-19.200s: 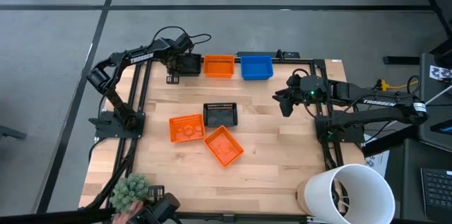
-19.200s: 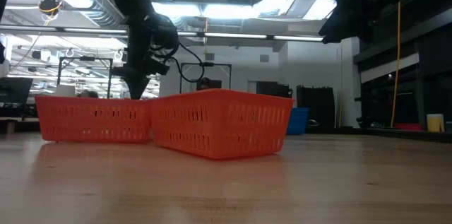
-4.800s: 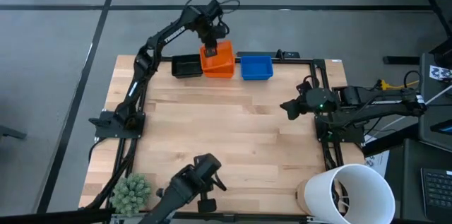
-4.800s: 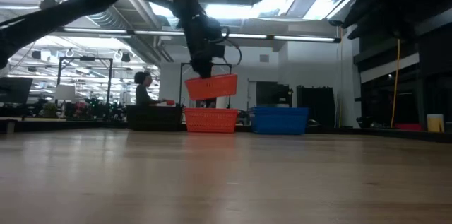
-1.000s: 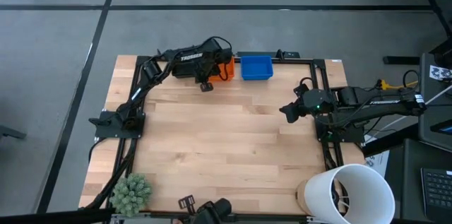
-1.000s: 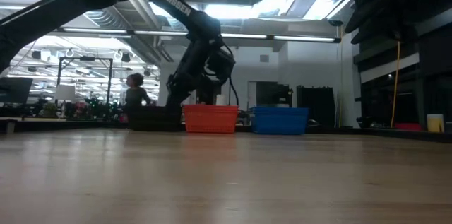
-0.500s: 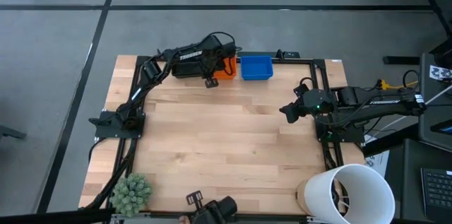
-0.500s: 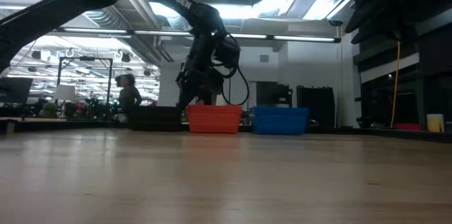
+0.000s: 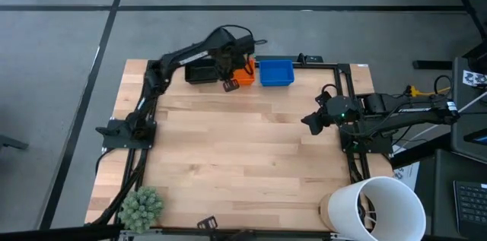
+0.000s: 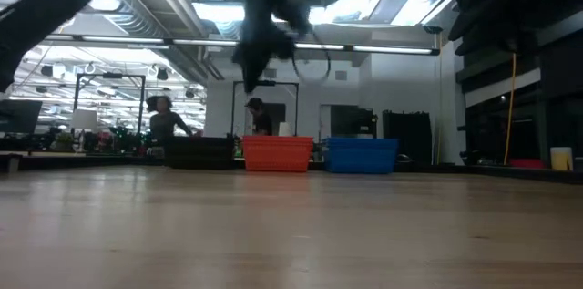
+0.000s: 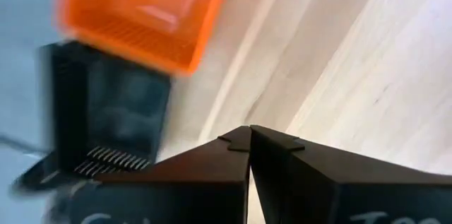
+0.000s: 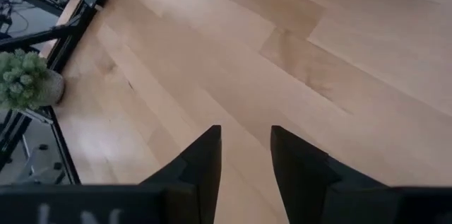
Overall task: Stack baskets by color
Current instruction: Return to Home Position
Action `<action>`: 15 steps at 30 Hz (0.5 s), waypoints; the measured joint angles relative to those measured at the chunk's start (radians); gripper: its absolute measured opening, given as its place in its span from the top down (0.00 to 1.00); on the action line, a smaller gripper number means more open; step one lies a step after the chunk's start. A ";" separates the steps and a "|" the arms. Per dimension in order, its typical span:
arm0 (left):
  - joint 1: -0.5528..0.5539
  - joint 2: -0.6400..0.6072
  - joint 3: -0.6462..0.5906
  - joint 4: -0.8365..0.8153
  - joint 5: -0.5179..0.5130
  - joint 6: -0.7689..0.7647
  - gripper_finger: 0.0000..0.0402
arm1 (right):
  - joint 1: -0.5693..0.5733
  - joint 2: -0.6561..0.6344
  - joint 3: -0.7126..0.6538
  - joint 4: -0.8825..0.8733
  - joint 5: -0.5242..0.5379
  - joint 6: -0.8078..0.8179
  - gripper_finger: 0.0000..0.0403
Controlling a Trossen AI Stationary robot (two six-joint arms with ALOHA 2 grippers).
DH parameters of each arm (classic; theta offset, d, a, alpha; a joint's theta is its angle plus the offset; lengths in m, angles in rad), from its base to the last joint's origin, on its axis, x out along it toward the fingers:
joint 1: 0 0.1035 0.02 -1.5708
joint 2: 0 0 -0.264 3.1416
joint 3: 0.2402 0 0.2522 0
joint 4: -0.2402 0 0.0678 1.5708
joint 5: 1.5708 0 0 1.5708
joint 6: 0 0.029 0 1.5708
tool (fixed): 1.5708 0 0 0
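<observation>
The tabletop (image 9: 243, 157) is pale blond wood, striped lengthwise by the seams of its planks. Along its far edge, the black baskets (image 9: 199, 72) are on the left, the orange baskets (image 9: 245, 78) in the middle and the blue baskets (image 9: 276, 72) on the right. A slotted mesh pattern shows on a black wall. The left arm (image 9: 179, 57) and right arm (image 9: 403, 108) are black with pale lettering. The bucket (image 9: 384, 207) at the near right is white, and the fuzzy plant (image 9: 141, 205) at the near left is green. The floor (image 9: 61, 81) is grey, crossed by dark lines.
</observation>
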 joint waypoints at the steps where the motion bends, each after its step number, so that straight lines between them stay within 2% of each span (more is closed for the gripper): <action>1: -0.010 -0.028 0.004 0.000 -0.018 0.000 1.00 | 0.000 0.000 0.000 0.003 0.000 0.004 0.70; 3: -0.021 -0.095 0.003 -0.005 -0.070 -0.006 1.00 | 0.003 0.001 0.000 0.033 0.001 0.000 0.70; 5: -0.034 -0.169 0.004 0.001 -0.119 -0.013 1.00 | 0.004 0.002 0.000 0.057 0.010 -0.173 0.70; 9: -0.062 -0.320 0.004 -0.001 -0.119 -0.011 1.00 | -0.024 -0.040 0.000 0.144 0.049 -0.425 0.70; 15: -0.118 -0.543 -0.067 0.010 -0.114 -0.032 1.00 | -0.038 -0.205 -0.045 0.107 0.031 -0.542 0.70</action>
